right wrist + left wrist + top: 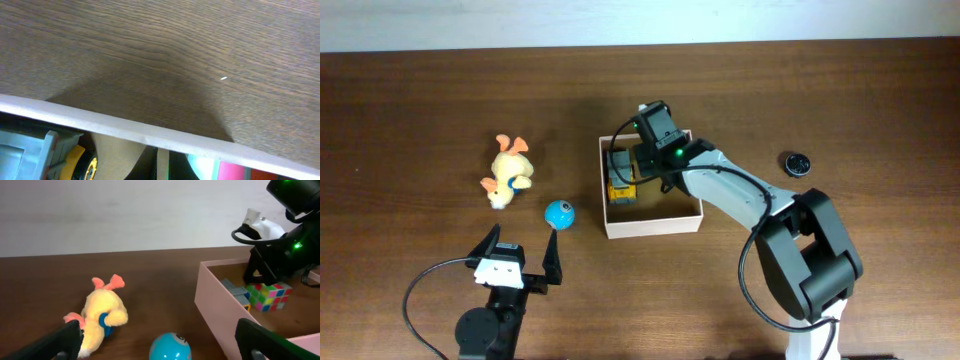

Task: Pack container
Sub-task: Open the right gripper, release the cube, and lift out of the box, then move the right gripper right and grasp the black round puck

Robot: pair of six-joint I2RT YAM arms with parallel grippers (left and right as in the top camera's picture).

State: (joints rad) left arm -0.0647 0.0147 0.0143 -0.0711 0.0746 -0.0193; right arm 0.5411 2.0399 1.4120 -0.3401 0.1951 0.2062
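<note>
The container [652,228] is a shallow white-walled box at the table's middle. My right gripper [643,160] reaches down inside it near the far wall, shut with nothing in it. The right wrist view shows its dark fingertips [172,167] closed just behind the container's far rim [150,132]. In the box lie a grey and yellow toy truck [621,180] and a colourful cube [270,295], the cube just below the right gripper [262,272]. My left gripper [523,255] stands wide open near the front edge, in front of a blue ball [559,213]. A yellow plush duck [508,172] lies further left.
A small black round object [797,163] rests on the table right of the container. In the left wrist view the ball [170,347] sits between my open fingers [57,342], with the plush [102,315] left and the container's wall [220,310] right.
</note>
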